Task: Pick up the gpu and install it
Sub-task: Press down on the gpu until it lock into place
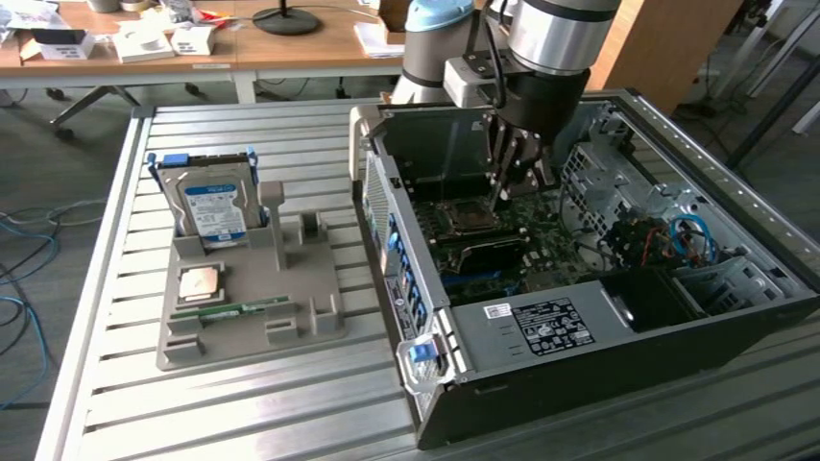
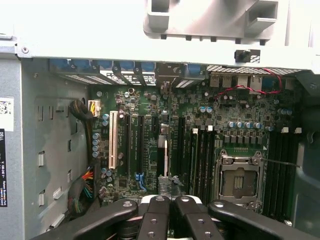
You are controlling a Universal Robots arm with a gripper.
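Observation:
The gpu (image 2: 165, 152) is a thin card seen edge-on, standing upright in a slot of the green motherboard (image 2: 150, 107) inside the open computer case (image 1: 717, 288). My gripper (image 2: 170, 202) hangs straight over the card's near end, its black fingers (image 2: 156, 215) pressed together and shut. I cannot tell whether they touch the card's upper edge. In the exterior view my gripper (image 1: 502, 192) reaches down into the case, just above the board next to the processor socket (image 1: 468, 216).
A grey parts tray (image 1: 307, 317) lies on the slatted table at the exterior view's left. It carries an upright hard drive (image 1: 211, 206), a square chip (image 1: 199, 281) and a green memory stick (image 1: 230, 312). Case walls, drive cage and cables (image 1: 686, 240) surround the gripper.

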